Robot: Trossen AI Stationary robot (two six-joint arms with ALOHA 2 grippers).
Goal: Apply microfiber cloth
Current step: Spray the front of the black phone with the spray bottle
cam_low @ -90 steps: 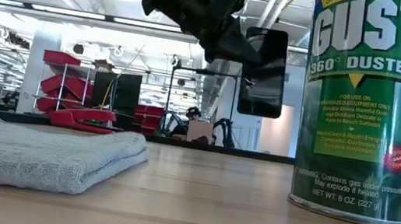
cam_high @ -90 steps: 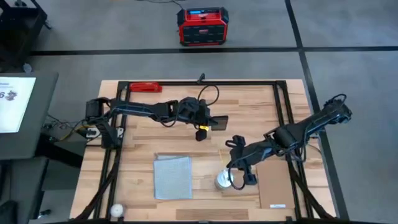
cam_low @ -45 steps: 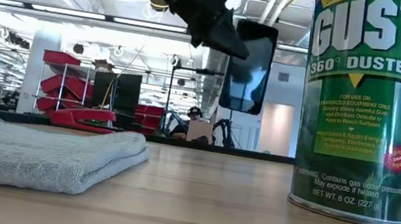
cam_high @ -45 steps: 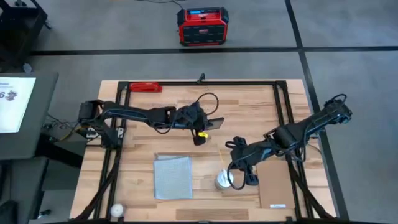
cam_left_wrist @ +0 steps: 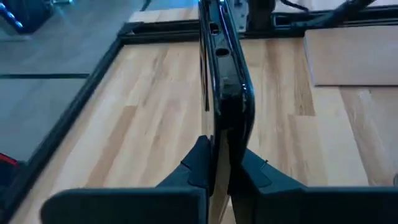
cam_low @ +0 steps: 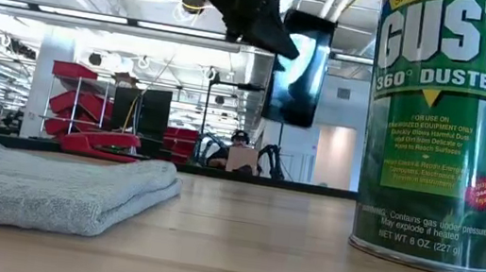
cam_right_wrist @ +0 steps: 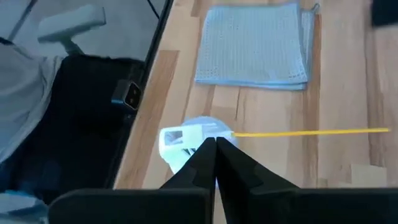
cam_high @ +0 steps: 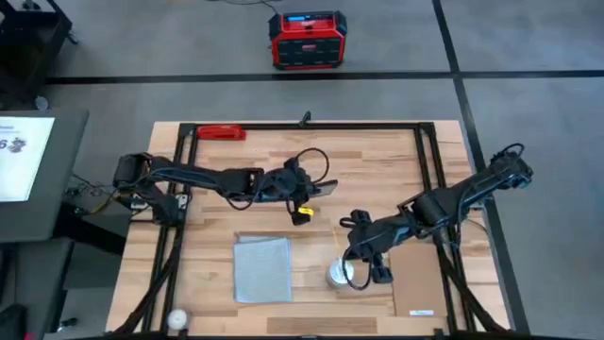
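Meanwhile the left gripper (cam_high: 310,187) was clamped on the black phone (cam_high: 322,187), holding it clear of the table (cam_high: 377,151) near the middle of the far half; the left wrist view showed the two fingers (cam_left_wrist: 200,163) pinched against the thin edge of the phone (cam_left_wrist: 225,81), with bare wood planks beneath. Compared with a second before, the phone had turned: from above it had shown its broad dark face, and now it appeared only as a narrow sliver, while in the low view the phone (cam_low: 299,66) had swung from hanging squarely upright to leaning, its screen catching a pale reflection. The left arm had also drawn back a little, its gripper slightly higher and nearer the front. The microfiber cloth (cam_high: 261,268) lay flat and folded near the front edge, left of centre, well apart from the phone and untouched; it sat in the same spot as earlier, and the low view showed the cloth (cam_low: 45,186) resting on the wood at the left. The right gripper (cam_high: 366,263) hovered just beside the duster can (cam_high: 339,274) near the front edge, its fingers (cam_right_wrist: 205,163) pressed together on nothing, the can's white top (cam_right_wrist: 189,140) and its yellow straw (cam_right_wrist: 311,131) below them; it had barely shifted. A tan cardboard patch (cam_high: 412,281) lay at the front right corner, and a red tool (cam_high: 220,133) at the far left edge
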